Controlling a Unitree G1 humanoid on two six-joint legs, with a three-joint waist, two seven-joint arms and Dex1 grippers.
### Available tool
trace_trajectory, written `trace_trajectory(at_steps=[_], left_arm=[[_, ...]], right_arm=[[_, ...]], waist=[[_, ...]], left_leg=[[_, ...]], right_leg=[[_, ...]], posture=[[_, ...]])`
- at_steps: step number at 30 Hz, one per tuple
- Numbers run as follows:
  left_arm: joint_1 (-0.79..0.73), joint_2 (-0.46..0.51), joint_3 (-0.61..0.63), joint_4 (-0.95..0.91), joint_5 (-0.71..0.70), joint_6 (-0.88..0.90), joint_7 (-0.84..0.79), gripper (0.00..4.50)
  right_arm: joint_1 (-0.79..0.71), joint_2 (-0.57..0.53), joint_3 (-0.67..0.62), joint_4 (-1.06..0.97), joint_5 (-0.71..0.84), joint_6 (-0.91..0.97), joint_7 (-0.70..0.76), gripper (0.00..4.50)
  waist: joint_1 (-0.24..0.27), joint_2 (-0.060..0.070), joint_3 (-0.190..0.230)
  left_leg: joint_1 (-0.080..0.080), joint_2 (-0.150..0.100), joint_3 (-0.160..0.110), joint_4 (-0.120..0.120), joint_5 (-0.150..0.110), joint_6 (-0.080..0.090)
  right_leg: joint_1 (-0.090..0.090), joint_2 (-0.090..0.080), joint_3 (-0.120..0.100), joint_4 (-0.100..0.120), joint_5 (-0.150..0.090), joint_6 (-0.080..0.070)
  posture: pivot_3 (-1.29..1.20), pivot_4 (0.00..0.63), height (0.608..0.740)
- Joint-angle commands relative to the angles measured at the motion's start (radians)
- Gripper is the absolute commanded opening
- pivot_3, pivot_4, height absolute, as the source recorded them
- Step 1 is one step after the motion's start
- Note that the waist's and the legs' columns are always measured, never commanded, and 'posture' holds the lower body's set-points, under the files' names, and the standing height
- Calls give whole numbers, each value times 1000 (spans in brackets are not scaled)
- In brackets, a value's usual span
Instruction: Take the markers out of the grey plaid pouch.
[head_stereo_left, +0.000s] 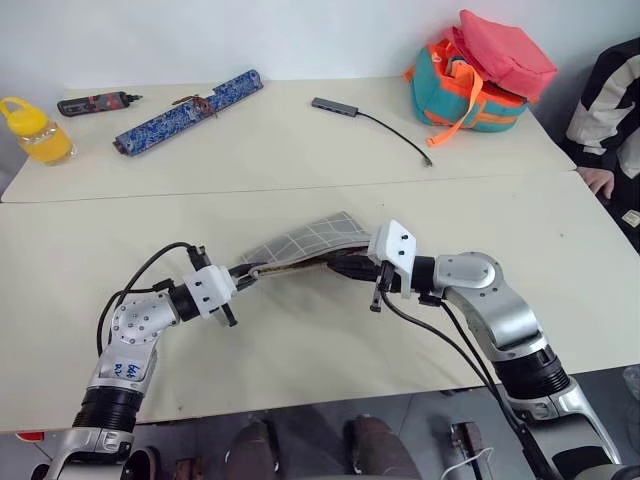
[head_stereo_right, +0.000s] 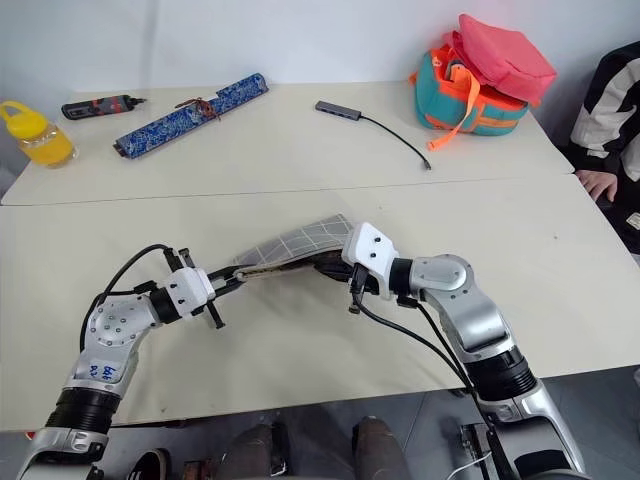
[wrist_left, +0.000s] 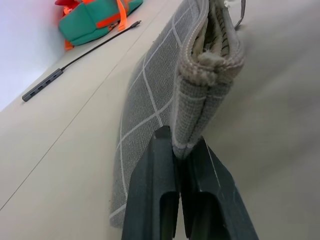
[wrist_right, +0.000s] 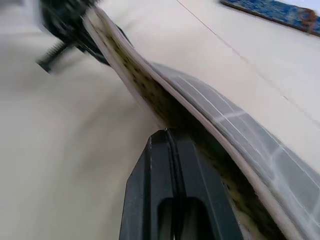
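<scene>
The grey plaid pouch (head_stereo_left: 310, 240) hangs lifted above the near table, stretched between my two grippers. My left gripper (wrist_left: 181, 145) is shut on the pouch's left end, pinching the fabric corner below the zip. At the other end my right gripper (wrist_right: 168, 132) is shut, its tips at the pouch's open mouth against the speckled tan lining (wrist_right: 150, 95). I see nothing between its fingers. In the head views the right gripper (head_stereo_left: 347, 266) reaches in under the pouch's right end. The markers are hidden.
On the far table lie a long blue patterned roll (head_stereo_left: 190, 110), a dark tool (head_stereo_left: 95, 102), a yellow bottle (head_stereo_left: 35, 130), a grey hub with a cable (head_stereo_left: 335, 104) and a teal-and-orange bag (head_stereo_left: 480, 80). A person's sleeve (head_stereo_left: 610, 100) is at the right edge.
</scene>
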Motion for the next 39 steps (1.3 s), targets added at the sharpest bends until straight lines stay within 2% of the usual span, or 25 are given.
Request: trace_trajectory(at_steps=[1, 7, 15, 23, 27, 31, 39], left_arm=[[-5, -1, 1, -19, 0, -20, 7, 0], [-3, 3, 1, -23, -5, -22, 2, 0], [-10, -3, -8, -32, -5, -17, 1, 0], [6, -2, -18, -142, -99, 91, -57, 0], [10, 6, -4, -170, -129, 142, -80, 0], [1, -11, 3, -177, -135, 163, -65, 0], [9, -24, 16, -196, -153, 198, -61, 0]], right_arm=[[-12, 15, -35, -44, 47, 23, -5, 20], [-22, -7, 7, 39, -83, -66, -39, 20], [-34, 15, 11, 61, -119, -92, -50, 20], [-134, -87, 165, 235, -520, -457, -174, 20], [-171, -91, 147, 299, -544, -535, -197, 20], [-181, -88, 148, 323, -558, -573, -202, 1245], [-178, -91, 138, 334, -565, -581, -195, 3965]], waist=[[0, 0, 0], [0, 0, 0], [-1, 0, 0], [-3, 0, 0], [-5, 0, 0], [-9, 0, 0], [-9, 0, 0]], left_leg=[[0, 0, 0, 0, 0, 0], [0, 0, 0, 0, 0, 0], [0, 0, 0, 0, 0, 0], [0, 0, 1, 1, 0, 0], [0, 0, 1, 0, 0, 0], [0, 0, 1, 0, 0, 0], [0, 0, 1, 1, 0, 0]], right_leg=[[0, 0, 0, 0, 0, 0], [0, 0, 0, 0, 0, 0], [0, 0, 0, 0, 0, 0], [0, 0, 0, 0, 0, 0], [0, 0, 0, 0, 0, 0], [0, 0, 0, 1, 0, 0], [0, 0, 0, 1, 0, 0]], posture=[[0, 150, 740], [0, 150, 740], [0, 150, 740], [0, 150, 740], [0, 150, 740], [0, 150, 740], [0, 150, 740]])
